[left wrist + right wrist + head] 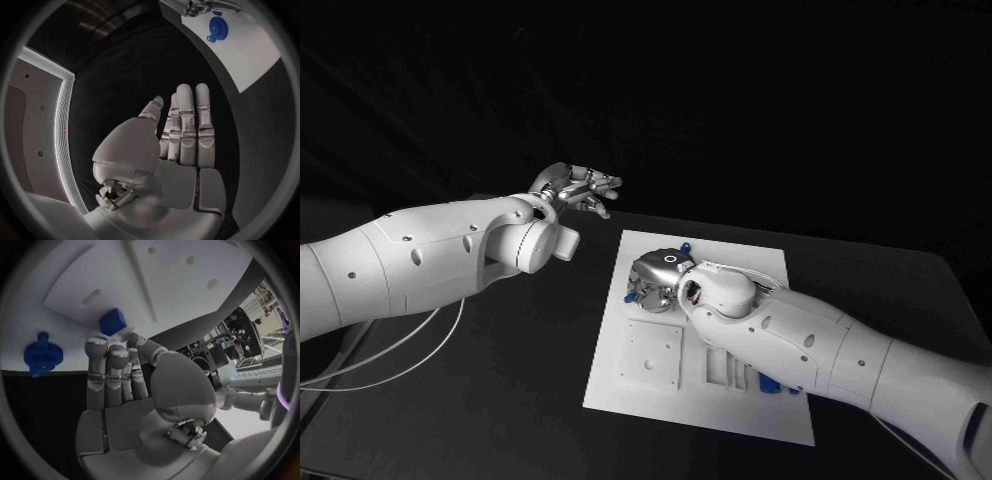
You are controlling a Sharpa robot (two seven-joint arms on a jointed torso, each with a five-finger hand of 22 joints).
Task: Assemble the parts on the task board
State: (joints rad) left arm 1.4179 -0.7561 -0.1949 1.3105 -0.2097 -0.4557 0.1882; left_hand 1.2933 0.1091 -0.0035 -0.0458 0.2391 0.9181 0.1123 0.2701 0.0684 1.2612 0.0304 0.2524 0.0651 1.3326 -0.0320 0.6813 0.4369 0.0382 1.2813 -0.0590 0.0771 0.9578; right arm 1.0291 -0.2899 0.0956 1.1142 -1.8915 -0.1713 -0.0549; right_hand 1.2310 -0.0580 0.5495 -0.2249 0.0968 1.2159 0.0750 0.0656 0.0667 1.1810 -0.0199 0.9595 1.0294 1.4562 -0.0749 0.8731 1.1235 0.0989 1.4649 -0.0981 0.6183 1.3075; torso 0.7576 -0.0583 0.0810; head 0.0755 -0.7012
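The white task board [629,398] lies in the middle of the black table. My right hand [658,280] hovers low over the board's far half and pinches a small blue block [114,321] between its fingertips [106,347] and thumb, just above the board [169,285]. A blue round part [42,355] lies on the board beside that hand, and the left wrist view shows the same round part [217,30]. My left hand [574,188] is raised off the board's far left corner, fingers [186,125] straight, holding nothing.
A raised white plate with holes [653,352] and a row of slots [726,370] take up the board's near half. More blue parts [769,385] sit by the slots, close to my right forearm. Black table [502,400] surrounds the board.
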